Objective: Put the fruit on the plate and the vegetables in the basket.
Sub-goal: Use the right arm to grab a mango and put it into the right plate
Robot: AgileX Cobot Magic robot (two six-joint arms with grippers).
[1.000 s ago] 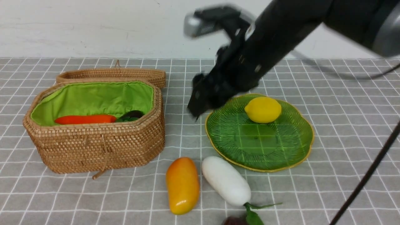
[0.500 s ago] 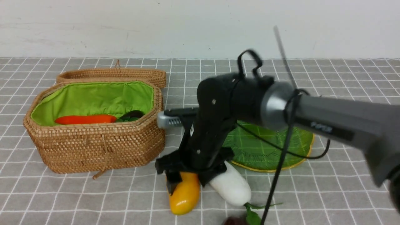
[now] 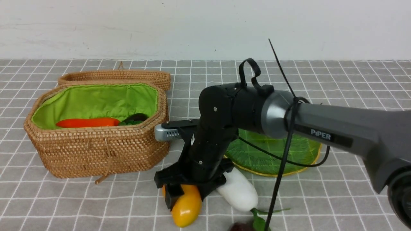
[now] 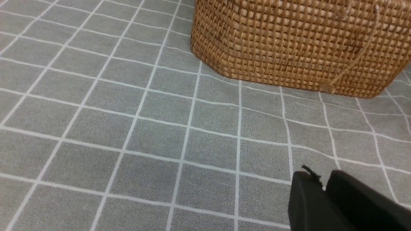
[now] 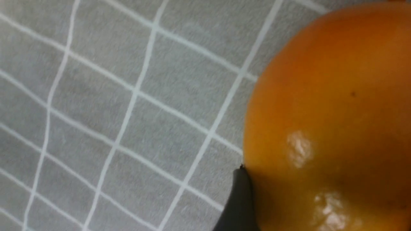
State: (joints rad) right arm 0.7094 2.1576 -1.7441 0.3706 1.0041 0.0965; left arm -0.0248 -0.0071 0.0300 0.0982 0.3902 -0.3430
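Right gripper (image 3: 188, 192) is down over the mango (image 3: 185, 210), jaws spread to either side of it; the right wrist view shows one black fingertip (image 5: 239, 199) touching the orange skin, but you can't tell if it's actually clamped or only resting against it. The mango lies on the grey checked cloth (image 3: 353, 96) close to the near edge, about mid-bench. The white radish (image 3: 240, 192) is just beside it on the right, with one finger between the two, and its green leaves (image 3: 259, 222) point at the near edge. The small dark fruit (image 3: 239, 227) sits right at the near edge, next to those leaves. The green plate (image 3: 301, 152) is further back, right of centre, and you see only part of it behind the right arm (image 3: 337, 131). The wicker basket (image 3: 96, 154) stands toward the left edge, its lid (image 3: 112, 76) open on the far side; the long red-orange vegetable (image 3: 86, 122) and a dark one (image 3: 136, 118) lie inside on the green lining. Left gripper (image 4: 324, 186) shows only in its wrist view: fingers pressed together holding nothing, low over bare cloth, with the basket wall near
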